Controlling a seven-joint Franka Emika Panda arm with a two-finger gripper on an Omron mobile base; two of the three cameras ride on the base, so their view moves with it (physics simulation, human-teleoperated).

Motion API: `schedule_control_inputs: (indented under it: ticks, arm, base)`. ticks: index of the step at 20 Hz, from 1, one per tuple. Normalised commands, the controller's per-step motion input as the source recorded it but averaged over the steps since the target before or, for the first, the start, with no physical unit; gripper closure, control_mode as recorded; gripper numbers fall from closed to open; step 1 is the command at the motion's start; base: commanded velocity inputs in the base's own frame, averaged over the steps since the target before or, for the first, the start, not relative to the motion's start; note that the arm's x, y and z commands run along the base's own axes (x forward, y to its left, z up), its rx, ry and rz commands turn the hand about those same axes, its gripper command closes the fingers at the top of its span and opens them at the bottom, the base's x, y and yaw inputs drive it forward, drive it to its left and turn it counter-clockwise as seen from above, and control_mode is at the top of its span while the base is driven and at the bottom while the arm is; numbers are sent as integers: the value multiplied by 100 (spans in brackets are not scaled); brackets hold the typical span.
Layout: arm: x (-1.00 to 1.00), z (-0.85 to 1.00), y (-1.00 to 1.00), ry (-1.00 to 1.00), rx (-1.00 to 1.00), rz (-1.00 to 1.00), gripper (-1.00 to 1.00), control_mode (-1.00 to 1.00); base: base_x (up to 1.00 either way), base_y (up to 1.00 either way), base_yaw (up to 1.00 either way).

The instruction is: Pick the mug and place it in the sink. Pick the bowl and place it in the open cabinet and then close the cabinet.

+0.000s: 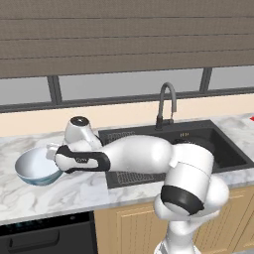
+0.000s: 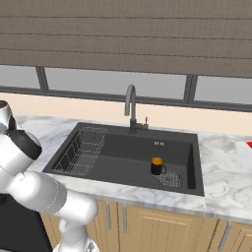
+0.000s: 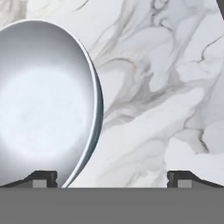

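Two task stages: the mug stage is judged complete; the bowl stage is judged to be in hand.
Counter [image 1: 69, 191]: a white marble worktop is seen, carrying the bowl at the left and the sink set into it at the right.
Sink [image 2: 118, 157]: a dark rectangular basin is shown, with a wire rack [image 2: 83, 147] at its left end and a gooseneck tap [image 2: 131, 106] behind it.
Bowl [image 1: 35, 166]: it is placed upright on the counter, left of the sink and well apart from the mug; its white inside is seen in the hand view [image 3: 43, 109], with the rim just inside the left fingertip.
Mug [image 2: 157, 166]: it is stood upright on the sink floor, toward the right end, beside the drain.
Gripper [image 3: 111, 177]: the jaws are spread wide and nothing is held; the near rim of the bowl is straddled or nearly so, contact cannot be confirmed.
Bowl handling, judged: a rigid, glazed, breakable vessel of moderate weight is expected; the surface is likely slippery.
Grasp point, judged: the rim wall should be pinched, one finger inside and one outside, since the body is too wide to be spanned.
Risk, judged: tilting or slipping is to be expected if the rim is taken shallowly.
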Motion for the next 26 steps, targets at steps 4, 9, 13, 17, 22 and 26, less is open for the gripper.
schedule_control_inputs:
  ticks: [4,9,13,17,22,26]
  arm:
    - [20,-4,29,0,0,-1,-100,-100]
    - [7,-4,41,0,4,-4,-100,-100]
    - [14,-5,37,1,3,-5,-100,-100]
    - [1,-21,13,3,9,-6,-100,-100]
    - [0,-29,7,4,8,-7,-100,-100]
    - [0,-33,17,8,5,-8,100,-100]
  base:
    - [0,0,0]
    - [0,0,0]
    - [0,0,0]
    - [0,0,0]
    - [0,0,0]
    - [0,0,0]
